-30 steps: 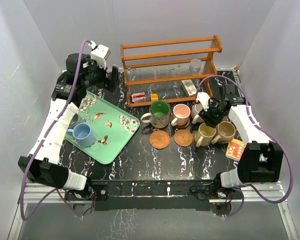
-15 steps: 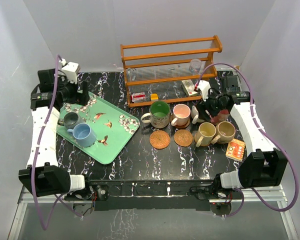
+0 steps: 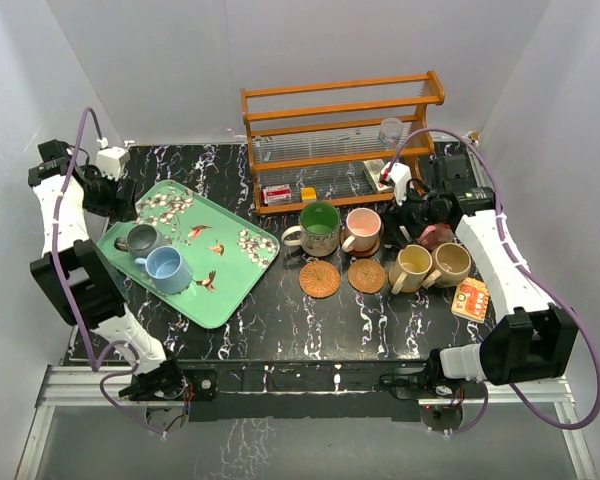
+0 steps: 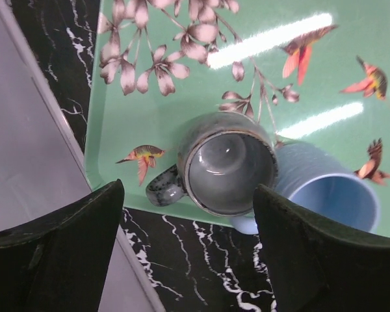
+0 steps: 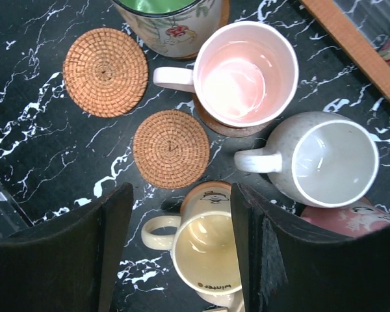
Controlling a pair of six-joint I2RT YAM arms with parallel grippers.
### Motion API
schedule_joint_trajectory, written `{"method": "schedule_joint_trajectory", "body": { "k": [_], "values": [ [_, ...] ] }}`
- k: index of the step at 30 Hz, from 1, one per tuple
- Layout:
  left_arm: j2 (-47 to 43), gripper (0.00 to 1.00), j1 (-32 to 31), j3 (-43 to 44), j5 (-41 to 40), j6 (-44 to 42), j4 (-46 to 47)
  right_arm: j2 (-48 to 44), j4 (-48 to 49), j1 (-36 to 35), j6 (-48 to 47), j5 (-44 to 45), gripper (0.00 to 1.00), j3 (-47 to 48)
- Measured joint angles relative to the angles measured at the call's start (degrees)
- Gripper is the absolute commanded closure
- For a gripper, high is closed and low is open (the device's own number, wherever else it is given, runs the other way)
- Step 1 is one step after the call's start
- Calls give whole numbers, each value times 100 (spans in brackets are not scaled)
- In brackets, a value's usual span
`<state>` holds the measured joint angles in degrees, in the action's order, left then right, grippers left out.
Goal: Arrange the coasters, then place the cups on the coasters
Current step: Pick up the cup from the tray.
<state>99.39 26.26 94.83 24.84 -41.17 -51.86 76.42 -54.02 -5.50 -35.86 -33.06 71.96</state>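
Left hand (image 4: 188, 192): spread, pinching nothing, hanging over grey mug (image 4: 229, 170) on tray (image 4: 175, 110), light blue mug (image 4: 331, 195) tight beside it. Swung out to the tray's left edge within the last second. Reads as lining up a pick.
Right hand (image 5: 182, 192): spread, empty, backed off toward rack (image 3: 340, 86), leaving cream mug (image 5: 335, 159) free beside pink mug (image 5: 240, 71).
Pink mug on brown coaster (image 5: 211, 120), green mug (image 5: 166, 19) also seated. Woven coaster (image 5: 105, 63) and second woven coaster (image 5: 171, 148) bare. Yellow mug (image 5: 205, 250) and maroon mug (image 5: 351, 218) on bare bench (image 5: 39, 143). Most placements pending.
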Motion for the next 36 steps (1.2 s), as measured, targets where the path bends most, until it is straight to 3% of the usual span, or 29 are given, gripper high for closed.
{"method": "schedule_joint_trajectory", "body": {
  "k": [17,26,36],
  "values": [
    [1563,31,-42,444,-35,-2583,-686,-9,74,-131,219,-94,41,-249],
    [2131,52,-328,564,-81,-3121,-802,37,136,-201,326,-9,41,-249],
    [2328,64,-476,859,-142,-3274,-1161,170,153,-240,389,61,42,-249]
  ]
}}
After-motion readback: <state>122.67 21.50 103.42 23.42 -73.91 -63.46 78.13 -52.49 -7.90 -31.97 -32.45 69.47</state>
